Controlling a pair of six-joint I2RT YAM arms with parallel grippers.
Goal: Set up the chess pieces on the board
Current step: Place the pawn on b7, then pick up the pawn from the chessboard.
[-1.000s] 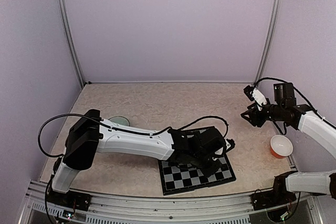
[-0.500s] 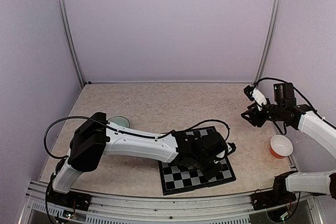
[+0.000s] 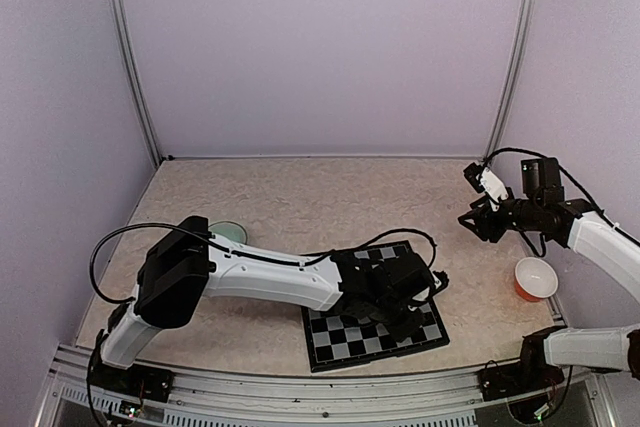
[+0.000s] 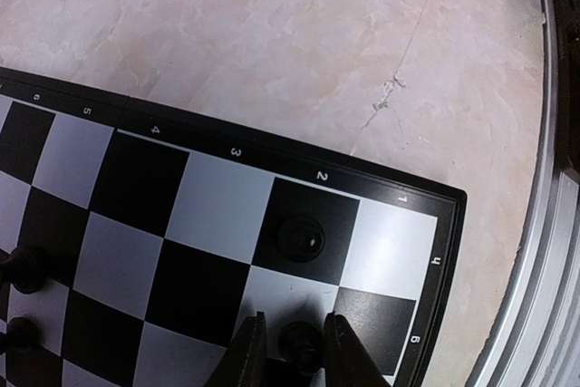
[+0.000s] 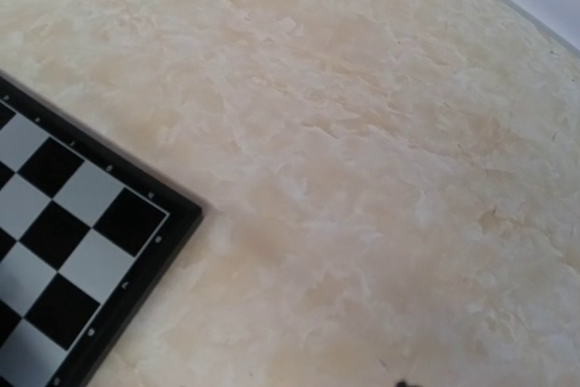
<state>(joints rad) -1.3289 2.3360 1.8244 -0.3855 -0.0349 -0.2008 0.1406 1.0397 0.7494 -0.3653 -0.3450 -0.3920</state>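
1. The left pincer [image 4: 294,325] has just eased slightly apart at a corner of the board [image 4: 217,215], its jaws barely clear of the black chess piece [image 4: 301,348] standing between them.
2. That piece looks released beside a second piece [image 4: 300,236], though the set seems far from complete.
3. The right pincer [image 3: 478,215] hangs wide and empty above the surface [image 3: 300,197].

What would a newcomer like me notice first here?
A long white left arm lies stretched low across the board, its left gripper straddling a tiny black chess piece by the board's corner. At the right, the right gripper hangs open in the air, near an orange cup.
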